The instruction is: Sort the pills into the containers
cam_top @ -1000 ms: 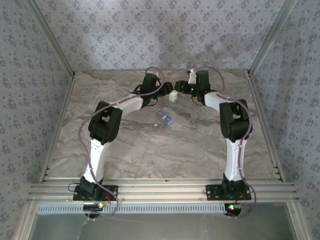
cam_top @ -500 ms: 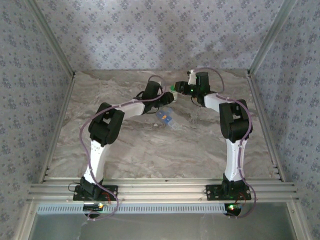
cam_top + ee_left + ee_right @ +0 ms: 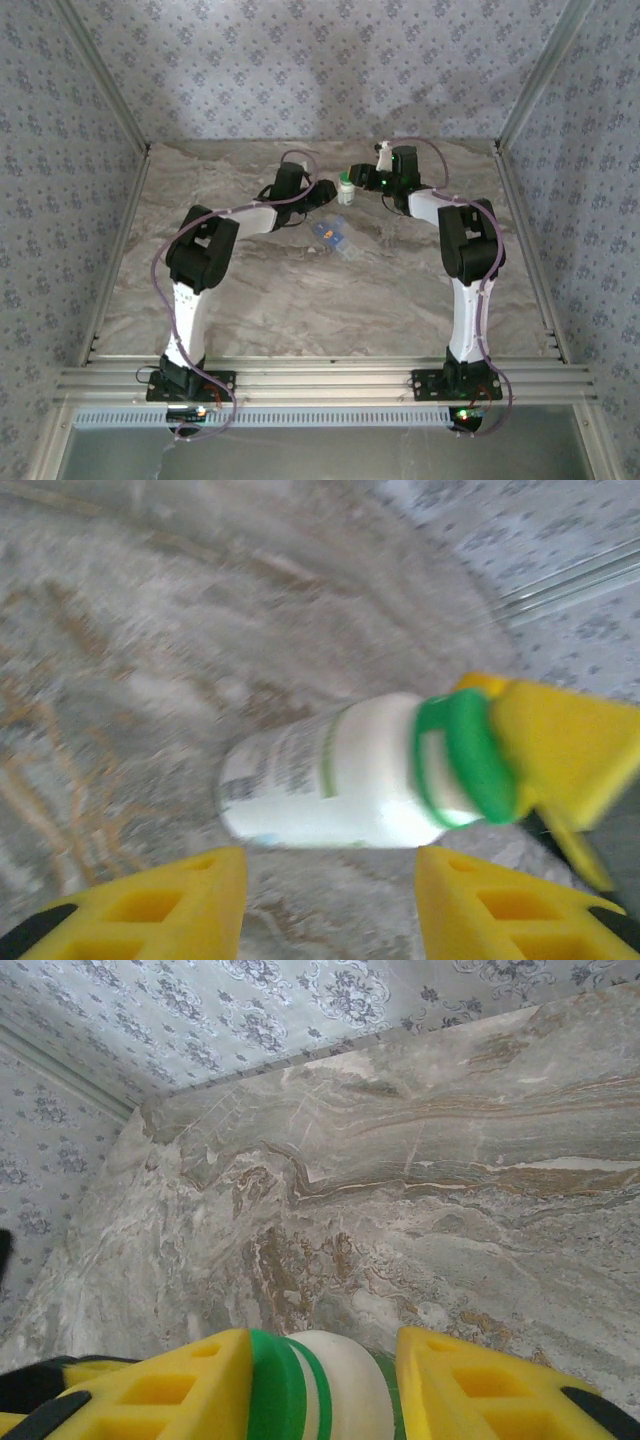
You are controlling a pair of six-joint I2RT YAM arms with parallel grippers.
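Handover stage of the sorting task. The right gripper (image 3: 322, 1348) is clenched on the green screw cap (image 3: 465, 750) of a white plastic pill bottle with a printed label (image 3: 320, 775), and holds it over the far middle of the marble-patterned table top (image 3: 250, 290). The left gripper (image 3: 328, 868) is released, jaws part open. It sits just beside the bottle's body and apart from it.

In the left wrist view the bottle lies ahead of the open fingers. Its long axis runs crosswise, cap end to the right and base to the left, roughly parallel to the line joining the two fingertips. As judged here, closing from this pose would squeeze the bottle end to end. A roll of the wrist, or of the bottle, seems needed before the body can be taken across its width and the cap twisted off.

The small translucent blue pill box (image 3: 331, 235) rests on the table between the arms, nearer the bases than the bottle. Whether its lid is open cannot be told.
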